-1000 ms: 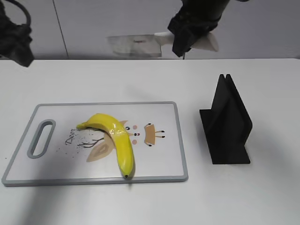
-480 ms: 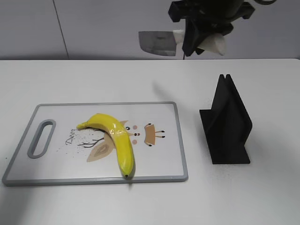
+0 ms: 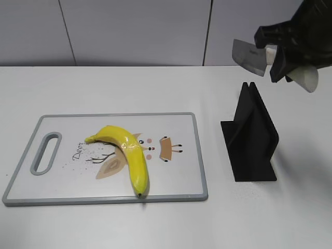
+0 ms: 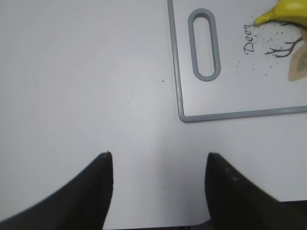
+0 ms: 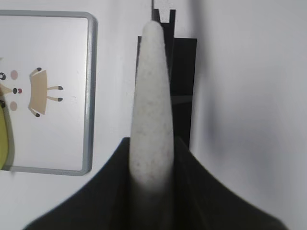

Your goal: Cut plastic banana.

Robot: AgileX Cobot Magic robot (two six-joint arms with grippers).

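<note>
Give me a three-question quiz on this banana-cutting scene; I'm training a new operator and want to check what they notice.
1. True or false: the plastic banana lies in one piece on the cutting board.
2. What is the right gripper holding?
A. the banana
B. a knife
C. the black knife stand
3. Fill in: in the left wrist view, the left gripper hangs over bare table with its fingers ____.

Key: 1 true; 2 B, shut on the pale handle above the stand; 3 open, holding nothing.
</note>
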